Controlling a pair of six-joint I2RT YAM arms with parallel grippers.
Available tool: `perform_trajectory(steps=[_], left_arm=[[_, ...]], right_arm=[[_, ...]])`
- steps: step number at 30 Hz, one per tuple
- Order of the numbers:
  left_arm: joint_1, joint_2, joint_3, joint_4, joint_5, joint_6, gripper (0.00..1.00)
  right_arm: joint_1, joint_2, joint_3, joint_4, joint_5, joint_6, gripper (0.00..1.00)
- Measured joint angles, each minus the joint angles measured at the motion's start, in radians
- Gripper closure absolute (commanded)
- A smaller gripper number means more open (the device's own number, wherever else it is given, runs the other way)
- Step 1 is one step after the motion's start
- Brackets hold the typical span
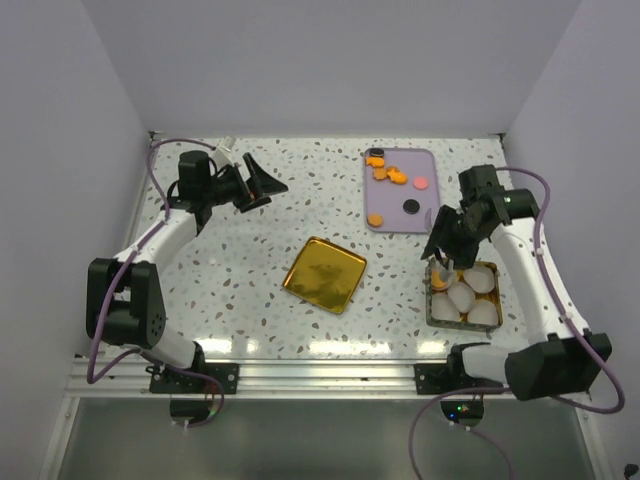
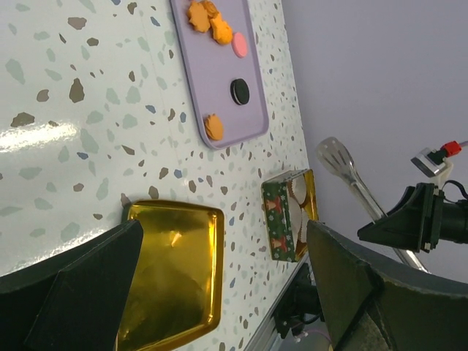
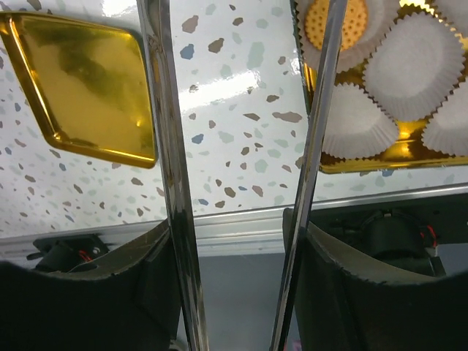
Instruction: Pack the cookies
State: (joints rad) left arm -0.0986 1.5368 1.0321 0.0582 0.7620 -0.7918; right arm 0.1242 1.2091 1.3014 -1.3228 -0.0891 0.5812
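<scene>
— Speckled terrazzo table lies bare on the left; where does the left gripper hang?
— Far back, near the left wall, with the arm bent at the elbow. Its fingers are spread wide and hold nothing.
— And the middle?
— One gold tin lid, with open table on every side. Beyond it to the right, one lilac tray near the far edge carries the cookies: four orange, one pink and two black can be counted.
— The right side?
— The right gripper, tipped downward, is clamped on metal tongs. Their tips are over one tin close to the near rail. Five paper cups show; the far-left one holds an orange cookie.
</scene>
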Motion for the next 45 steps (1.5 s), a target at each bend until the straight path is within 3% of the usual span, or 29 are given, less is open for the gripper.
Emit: perform_trajectory(steps=[8,18,45], left_arm=[[0.000,0.000,0.000,-0.022,-0.008,0.003,0.00],[0.000,0.000,0.019,-0.044,-0.019,0.011,0.00],[0.013,0.004,0.044,-0.048,-0.034,0.011,0.00]], right_arm=[[0.000,0.264,0.155,0.051,-0.045,-0.052,0.43],[0.000,0.483,0.285,0.092,-0.065,-0.105,0.43],[0.000,0.709,0.329,0.125,-0.060,-0.175,0.46]])
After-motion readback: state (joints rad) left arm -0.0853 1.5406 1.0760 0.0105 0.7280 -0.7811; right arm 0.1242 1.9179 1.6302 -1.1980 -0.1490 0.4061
